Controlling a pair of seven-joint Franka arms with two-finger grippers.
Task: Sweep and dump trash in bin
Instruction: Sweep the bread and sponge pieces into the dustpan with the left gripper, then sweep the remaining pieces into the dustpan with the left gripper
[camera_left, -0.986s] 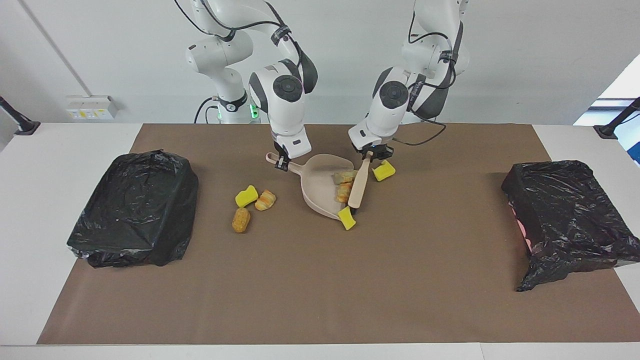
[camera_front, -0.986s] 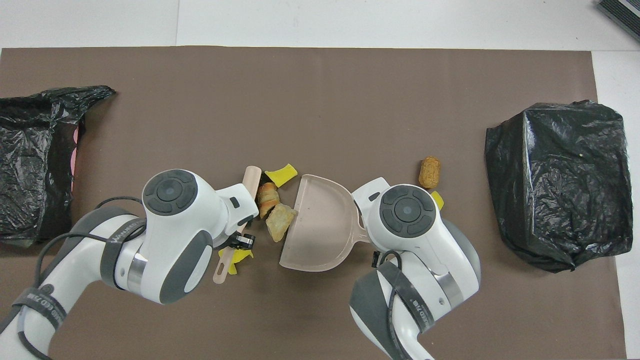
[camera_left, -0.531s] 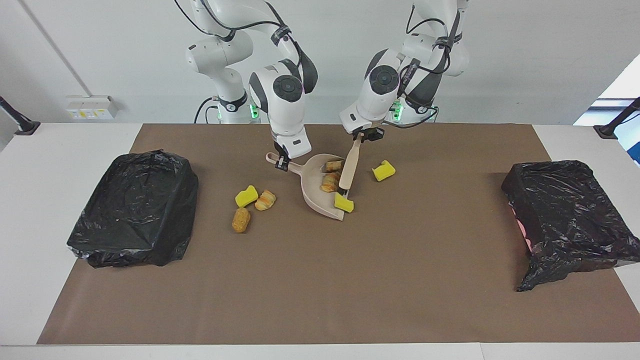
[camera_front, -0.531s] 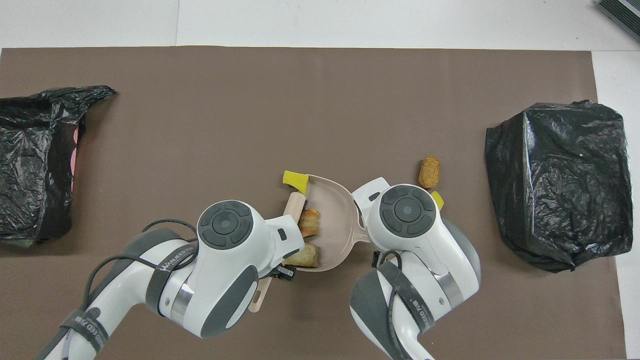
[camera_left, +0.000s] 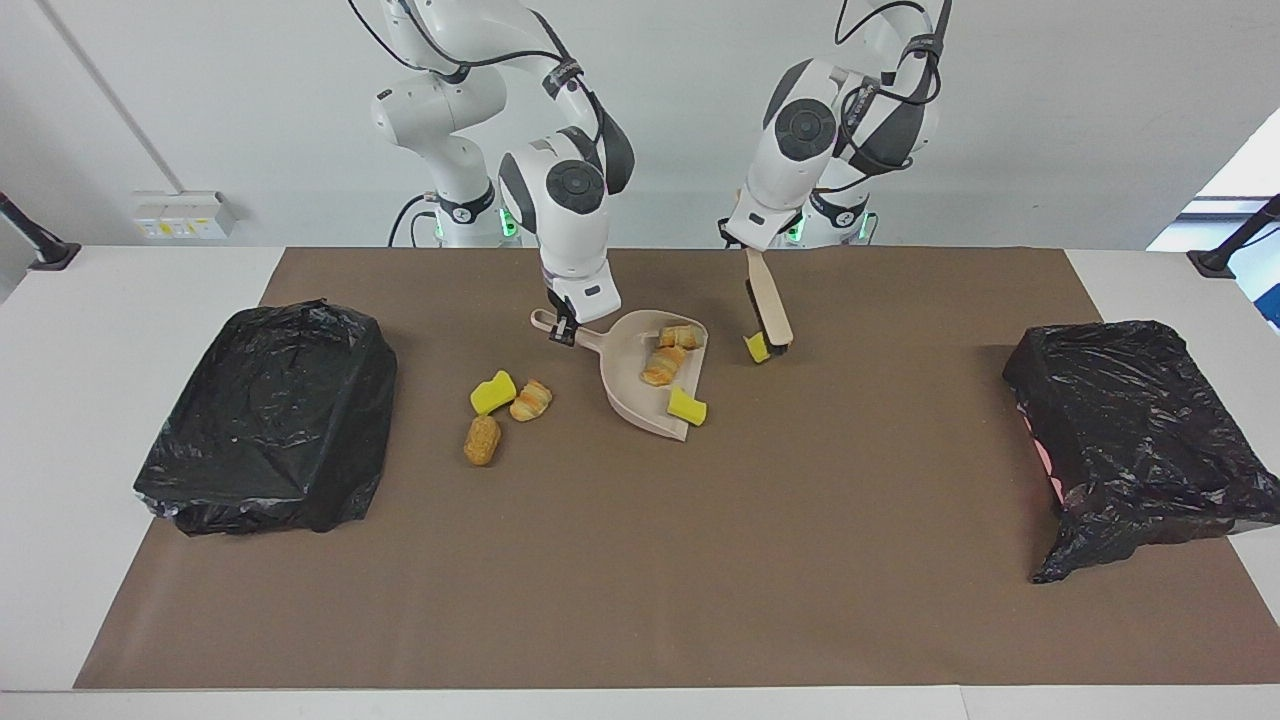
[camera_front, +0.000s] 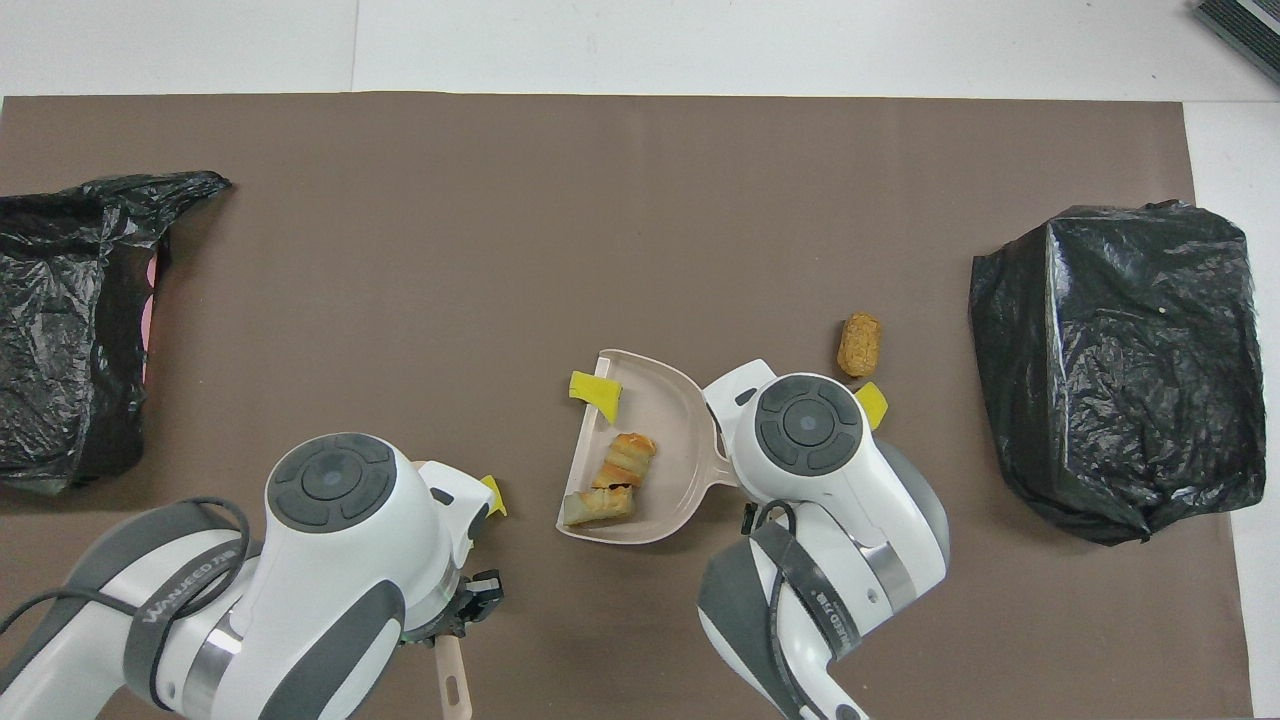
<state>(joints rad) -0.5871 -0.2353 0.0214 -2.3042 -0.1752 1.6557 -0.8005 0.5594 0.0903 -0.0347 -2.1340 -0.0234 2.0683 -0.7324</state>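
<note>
Left claw (camera_left: 748, 243): closed on the brush (camera_left: 768, 306) handle, up over the mat's edge by the robots. The brush hangs down with its dark tip touching a yellow foam bit (camera_left: 757, 347).
Right claw (camera_left: 562, 328): closed on the dustpan (camera_left: 628, 378) handle, low by the mat.
In the pan: two brown bread lumps (camera_left: 668, 354), and one yellow chunk (camera_left: 687, 406) sitting right on the open lip.
Still on the mat: a yellow chunk (camera_left: 492, 391), a croissant (camera_left: 531, 399) and a brown roll (camera_left: 482, 440), close together toward the right arm's end, beside the pan and a bit farther out.
Bins: one black bag (camera_left: 270, 415) at the right arm's end, one black bag (camera_left: 1140, 430) at the left arm's end.
How to do it well: I think the brush should push the foam bit sideways into the open lip while the pan stays flat and still. Go slow, or the chunk on the lip may fall out.
Hard to see: from above, the left arm hides the brush and most of the foam bit, and the right arm hides the croissant. I count only seven trash pieces.
</note>
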